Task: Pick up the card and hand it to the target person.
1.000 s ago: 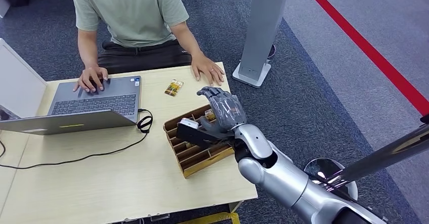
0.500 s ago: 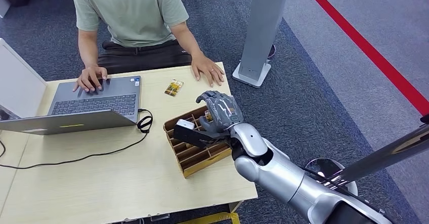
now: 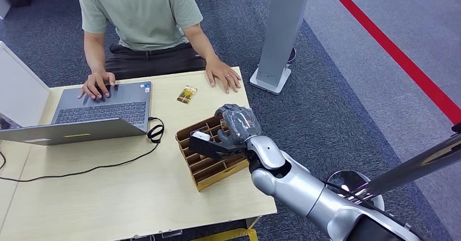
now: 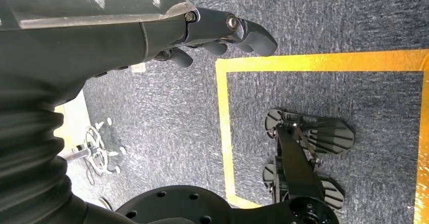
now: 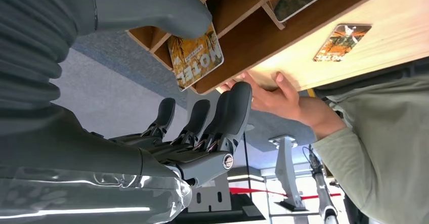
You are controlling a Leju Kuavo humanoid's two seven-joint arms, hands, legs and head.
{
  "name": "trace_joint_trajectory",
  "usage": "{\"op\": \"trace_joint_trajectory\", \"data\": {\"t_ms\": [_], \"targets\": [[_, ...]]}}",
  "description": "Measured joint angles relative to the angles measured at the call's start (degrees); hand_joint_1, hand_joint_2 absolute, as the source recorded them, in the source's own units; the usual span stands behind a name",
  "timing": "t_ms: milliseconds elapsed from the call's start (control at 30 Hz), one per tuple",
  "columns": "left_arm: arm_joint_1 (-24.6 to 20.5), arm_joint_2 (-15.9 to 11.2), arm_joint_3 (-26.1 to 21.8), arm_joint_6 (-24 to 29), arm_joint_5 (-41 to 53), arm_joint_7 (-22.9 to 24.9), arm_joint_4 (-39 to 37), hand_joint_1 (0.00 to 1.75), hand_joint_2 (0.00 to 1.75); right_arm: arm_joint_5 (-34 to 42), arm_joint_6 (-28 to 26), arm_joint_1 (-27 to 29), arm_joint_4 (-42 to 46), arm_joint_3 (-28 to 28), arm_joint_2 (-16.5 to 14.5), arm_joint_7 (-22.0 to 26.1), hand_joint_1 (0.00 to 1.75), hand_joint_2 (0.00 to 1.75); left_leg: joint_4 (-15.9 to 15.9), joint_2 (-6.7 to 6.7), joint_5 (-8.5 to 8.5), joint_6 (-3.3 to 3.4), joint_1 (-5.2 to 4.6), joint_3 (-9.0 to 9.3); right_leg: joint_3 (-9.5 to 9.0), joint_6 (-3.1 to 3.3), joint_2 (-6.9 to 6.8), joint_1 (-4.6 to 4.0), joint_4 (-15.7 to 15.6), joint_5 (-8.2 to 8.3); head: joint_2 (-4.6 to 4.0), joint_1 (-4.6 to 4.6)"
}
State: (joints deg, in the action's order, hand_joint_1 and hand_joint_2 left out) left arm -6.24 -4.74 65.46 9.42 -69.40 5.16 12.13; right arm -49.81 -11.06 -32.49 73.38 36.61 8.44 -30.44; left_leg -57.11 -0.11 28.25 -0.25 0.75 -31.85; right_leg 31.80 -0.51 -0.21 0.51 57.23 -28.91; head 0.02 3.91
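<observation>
A wooden slotted card box [image 3: 217, 177] stands at the right of the table. My right hand [image 3: 237, 125] hovers over its far end, fingers bent down. In the right wrist view an orange-and-black card [image 5: 196, 56] stands in a slot of the box [image 5: 238, 42]. The thumb [image 5: 167, 11] lies against the card's edge, while the fingers [image 5: 225, 113] stay outside the box wall, apart from the card. Another card [image 3: 186, 94] lies flat on the table near the seated person [image 3: 141, 12], whose hand [image 3: 224, 76] rests on the table. My left hand [image 4: 152, 27] hangs over the floor, holding nothing.
An open laptop [image 3: 103, 109] under the person's other hand sits at the back left, with its grey lid [image 3: 65, 131] in front of the keyboard and a black cable [image 3: 108, 164] trailing across the table [image 3: 108, 203]. A white partition [image 3: 19, 91] stands left; a grey pillar [image 3: 280, 34] stands right.
My right hand has sunk lower and drawn slightly back onto the card box, its fingers bending downward. The person and the cards have not moved.
</observation>
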Motion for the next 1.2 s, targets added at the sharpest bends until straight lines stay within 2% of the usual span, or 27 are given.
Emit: {"op": "trace_joint_trajectory", "data": {"t_ms": [533,1200], "targets": [[0.0,0.0,0.0,0.1,0.0,0.0,0.0,0.00,1.75,1.1,-1.3,-0.2,-3.4,0.4,-0.3,0.6,0.78,1.75,0.0,0.00,0.00,0.00,0.00,0.01,0.00,0.00,0.00,0.00,0.0,0.00,0.00,-0.01],[0.0,0.0,0.0,0.2,-0.2,0.0,0.0,0.00,1.75,2.2,-1.5,-0.4,-5.8,0.5,-0.9,1.7,0.65,1.75,0.0,0.00,0.00,0.00,0.00,0.01,0.00,0.00,0.01,0.00,0.0,0.00,0.00,-0.01]]}}
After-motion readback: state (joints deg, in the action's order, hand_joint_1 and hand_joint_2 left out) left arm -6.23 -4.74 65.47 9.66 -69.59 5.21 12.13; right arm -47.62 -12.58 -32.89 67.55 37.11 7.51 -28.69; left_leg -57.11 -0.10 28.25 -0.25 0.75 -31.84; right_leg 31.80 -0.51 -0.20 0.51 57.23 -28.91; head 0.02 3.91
